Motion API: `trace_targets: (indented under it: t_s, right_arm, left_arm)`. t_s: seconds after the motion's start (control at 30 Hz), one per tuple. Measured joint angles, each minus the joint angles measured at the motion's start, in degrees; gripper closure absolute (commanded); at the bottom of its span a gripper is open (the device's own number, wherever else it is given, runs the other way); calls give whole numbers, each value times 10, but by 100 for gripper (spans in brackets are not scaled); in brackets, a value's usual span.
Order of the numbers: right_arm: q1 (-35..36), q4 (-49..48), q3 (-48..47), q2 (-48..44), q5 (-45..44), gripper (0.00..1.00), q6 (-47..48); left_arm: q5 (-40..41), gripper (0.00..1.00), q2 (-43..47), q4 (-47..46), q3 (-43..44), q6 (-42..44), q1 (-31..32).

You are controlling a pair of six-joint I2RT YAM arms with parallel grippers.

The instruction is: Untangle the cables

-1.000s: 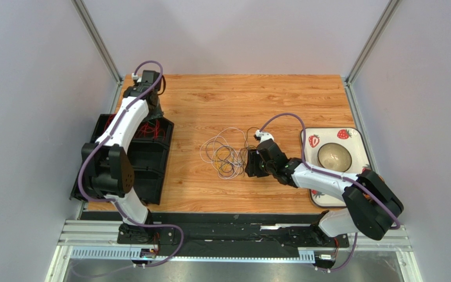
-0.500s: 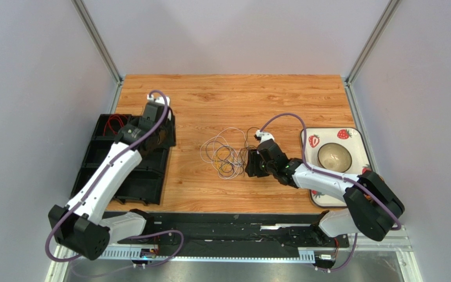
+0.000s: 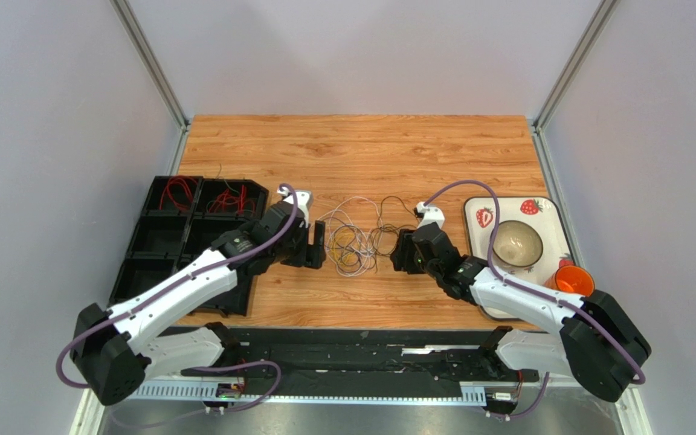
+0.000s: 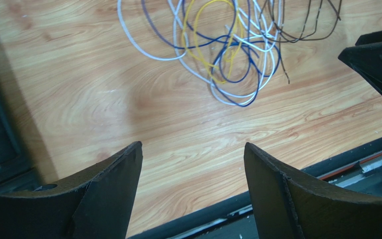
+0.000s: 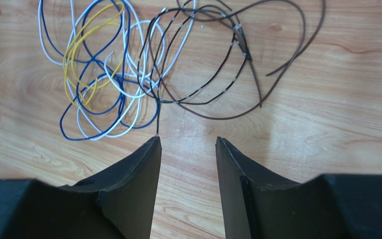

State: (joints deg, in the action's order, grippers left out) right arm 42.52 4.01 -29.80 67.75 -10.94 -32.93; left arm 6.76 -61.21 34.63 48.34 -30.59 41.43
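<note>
Cables: loose tangle of thin blue, white, yellow and dark loops on wooden table. Left gripper wide, empty. Right gripper narrower, empty, one dark end possibly touching fingertip.

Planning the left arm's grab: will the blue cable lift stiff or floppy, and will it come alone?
Likely floppy: the blue cable lies in loose curls on the table. It would probably drag the yellow cable and white cable, whose loops cross it.
</note>
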Motion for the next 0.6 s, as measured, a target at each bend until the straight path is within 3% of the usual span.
trace_targets:
  t_s: [0.1,0.23,0.33,0.6]
  right_arm:
    - [0,0,0,-2,-18,51,-9]
    - [0,1,0,0,-30,49,-17]
    - [0,6,-4,15,-35,31,-19]
    - [0,18,-6,24,-39,30,-23]
  left_arm:
    - [11,18,-43,-47,0,-7,31]
    - [24,28,-106,-99,2,-12,53]
    - [28,30,-161,-120,14,-11,56]
    - [23,37,-243,-169,56,5,64]
